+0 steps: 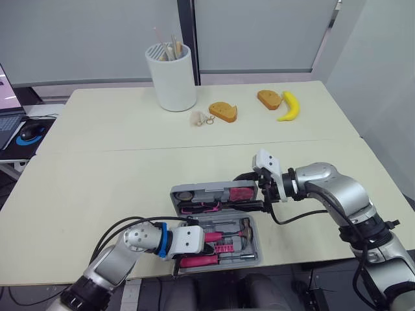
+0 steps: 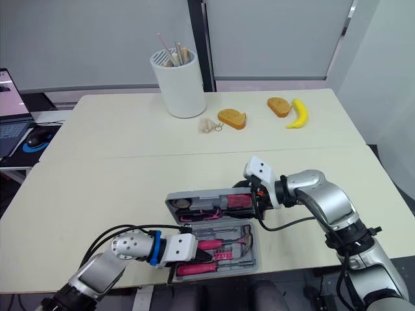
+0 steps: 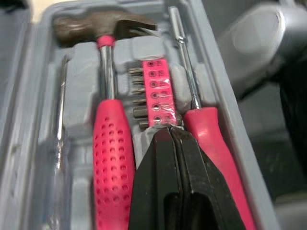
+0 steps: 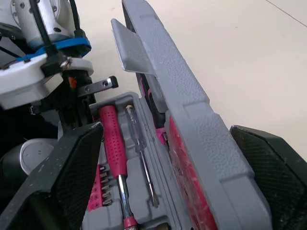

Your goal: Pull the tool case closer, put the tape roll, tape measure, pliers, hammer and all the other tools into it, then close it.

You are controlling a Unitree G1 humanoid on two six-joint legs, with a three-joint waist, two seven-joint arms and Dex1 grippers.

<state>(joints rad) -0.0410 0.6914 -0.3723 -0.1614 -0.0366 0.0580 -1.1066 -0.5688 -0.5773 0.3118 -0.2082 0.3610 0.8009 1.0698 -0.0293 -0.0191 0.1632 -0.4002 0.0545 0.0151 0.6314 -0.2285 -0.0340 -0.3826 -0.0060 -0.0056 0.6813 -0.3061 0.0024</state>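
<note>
Left eye view: cream bench (image 1: 97, 165), grey wall (image 1: 84, 39) behind; my left pincer (image 3: 169, 130) closed in tool case (image 1: 256, 241), right pincer (image 1: 266, 193) spread astride lid (image 4: 192, 124).

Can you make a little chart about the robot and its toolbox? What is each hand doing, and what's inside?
Tool case: open, near the front edge of the table
Lid: partly raised
Right gripper: open, one finger on each side of the lid
Left gripper: shut, tips at the pink bit holder inside the case
Also inside: hammer, screwdriver
Far side of table: white cup, banana
</note>
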